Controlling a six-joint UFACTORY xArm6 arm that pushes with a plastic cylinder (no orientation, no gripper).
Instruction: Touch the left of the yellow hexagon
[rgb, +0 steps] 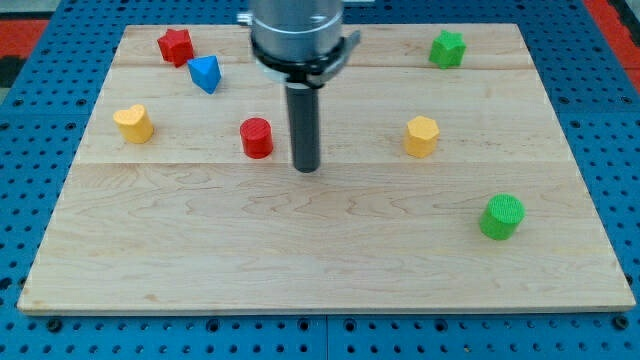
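**Camera view: rod stands between the red cylinder and the yellow hexagon**

Camera view shows a pale wooden plank worktop (320, 250) on a blue perforated base (30, 200). The tool is a plain dark rod with nothing to spread or pinch; my tip (307, 168) rests just right of the red plastic cylinder (256, 137). The yellow plastic hexagon block (421, 136) sits well to the view's right of my tip, with bare wood between them. Its faces look smooth and matte. Elsewhere lie a red star-shaped block (175, 46), a blue wedge-like block (205, 73), a yellow heart-shaped block (133, 123), a green star-like block (447, 48) and a ribbed green cylinder (501, 216).
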